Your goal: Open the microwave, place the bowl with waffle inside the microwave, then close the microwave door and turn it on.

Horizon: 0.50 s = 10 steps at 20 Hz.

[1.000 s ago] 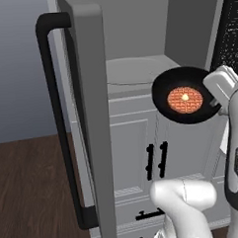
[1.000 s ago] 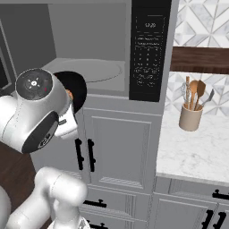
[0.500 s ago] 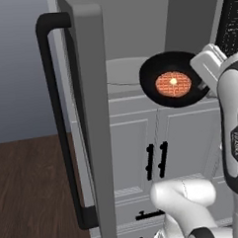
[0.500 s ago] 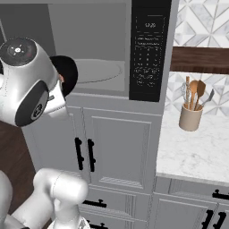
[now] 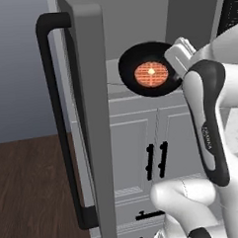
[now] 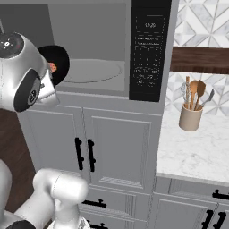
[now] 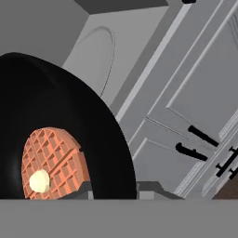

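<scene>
Bowl with waffle [image 5: 149,70]: black, tilted, clamped at its 3 o'clock rim by gripper [image 5: 176,63], held at the open front of microwave [image 6: 96,49], left of turntable [image 6: 91,70]. Microwave door [image 5: 89,117]: swung wide open, at 9 o'clock from bowl. Utensil crock [image 6: 191,117]: on counter, 3 o'clock.

A home kitchen, seemingly: a built-in microwave [image 6: 107,53] is sitting above grey cabinets [image 6: 116,147], beside a marble counter [image 6: 192,154] holding a utensil crock [image 6: 191,117].

grey cabinets [image 6: 116,147], wood floor [image 5: 31,195], marble counter [image 6: 192,154]
</scene>
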### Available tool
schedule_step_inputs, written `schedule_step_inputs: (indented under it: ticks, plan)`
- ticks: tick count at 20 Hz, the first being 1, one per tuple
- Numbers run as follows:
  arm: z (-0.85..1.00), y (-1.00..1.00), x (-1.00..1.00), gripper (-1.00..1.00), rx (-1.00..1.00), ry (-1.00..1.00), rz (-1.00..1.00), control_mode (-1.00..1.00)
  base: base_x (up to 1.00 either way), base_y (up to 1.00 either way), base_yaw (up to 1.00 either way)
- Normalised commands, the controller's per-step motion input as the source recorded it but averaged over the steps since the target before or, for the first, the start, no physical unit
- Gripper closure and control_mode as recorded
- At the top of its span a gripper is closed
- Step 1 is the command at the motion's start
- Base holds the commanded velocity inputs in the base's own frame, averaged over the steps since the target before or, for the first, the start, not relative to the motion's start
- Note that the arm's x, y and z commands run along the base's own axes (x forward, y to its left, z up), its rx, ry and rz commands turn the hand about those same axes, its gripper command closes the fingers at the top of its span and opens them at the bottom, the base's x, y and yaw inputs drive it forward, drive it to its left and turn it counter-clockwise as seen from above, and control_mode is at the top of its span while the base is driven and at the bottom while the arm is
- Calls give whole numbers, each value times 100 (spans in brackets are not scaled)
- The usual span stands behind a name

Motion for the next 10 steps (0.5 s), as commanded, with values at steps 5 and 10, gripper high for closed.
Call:
schedule_step_inputs:
  ticks: [5, 10]
  plan:
    - [0, 5, 69, 100, -5, 6, -10, -100, 0, 0, 0]
    - [0, 0, 70, 100, -4, 1, -10, -100, 0, 0, 0]
